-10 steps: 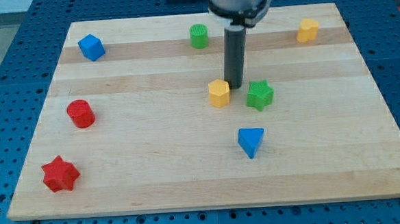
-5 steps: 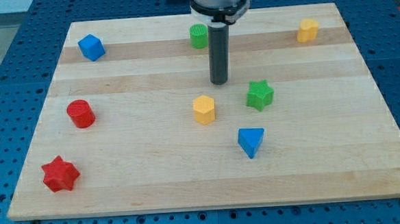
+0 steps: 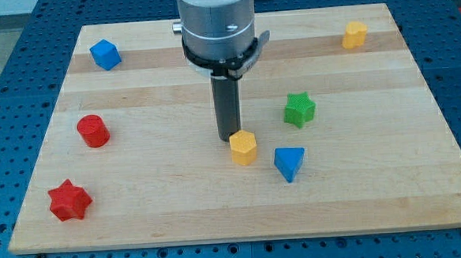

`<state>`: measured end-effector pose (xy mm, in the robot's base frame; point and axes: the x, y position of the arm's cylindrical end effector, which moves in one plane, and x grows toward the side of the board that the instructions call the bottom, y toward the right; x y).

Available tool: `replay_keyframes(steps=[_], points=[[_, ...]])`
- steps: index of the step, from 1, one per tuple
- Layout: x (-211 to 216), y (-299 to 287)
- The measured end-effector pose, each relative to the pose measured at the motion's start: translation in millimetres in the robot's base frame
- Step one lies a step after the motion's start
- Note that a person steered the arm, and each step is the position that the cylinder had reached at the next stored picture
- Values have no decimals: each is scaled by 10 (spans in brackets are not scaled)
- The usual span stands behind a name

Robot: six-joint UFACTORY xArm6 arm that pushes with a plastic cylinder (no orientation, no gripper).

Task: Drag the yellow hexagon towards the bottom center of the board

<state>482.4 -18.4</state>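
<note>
My tip (image 3: 229,138) touches the yellow hexagon (image 3: 243,147) at its upper left; blue wedge (image 3: 289,163) just right; no pincer shows.

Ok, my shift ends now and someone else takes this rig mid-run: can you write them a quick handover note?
My tip is down on the board, right against the upper left edge of the yellow hexagon.
The yellow hexagon sits near the board's middle, just left of the blue triangular block and below-left of the green star.
Done: the hexagon has been pushed some way toward the view's bottom over the last second.
Left: keep pushing it down to the bottom centre; that path looks free of blocks, though the blue triangular block is close on the right.
</note>
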Motion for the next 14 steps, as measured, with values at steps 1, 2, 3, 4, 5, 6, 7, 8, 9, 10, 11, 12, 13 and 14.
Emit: replay_keyframes(steps=[1,2,3,4,5,6,7,8,9,10,11,12,13,14], points=[[107,0],[-559,-46],[-604,363],[-468,363],[-124,303],[-104,290],[-98,290],[-36,290],[134,290],[237,290],[298,290],[347,290],[412,279],[469,261]])
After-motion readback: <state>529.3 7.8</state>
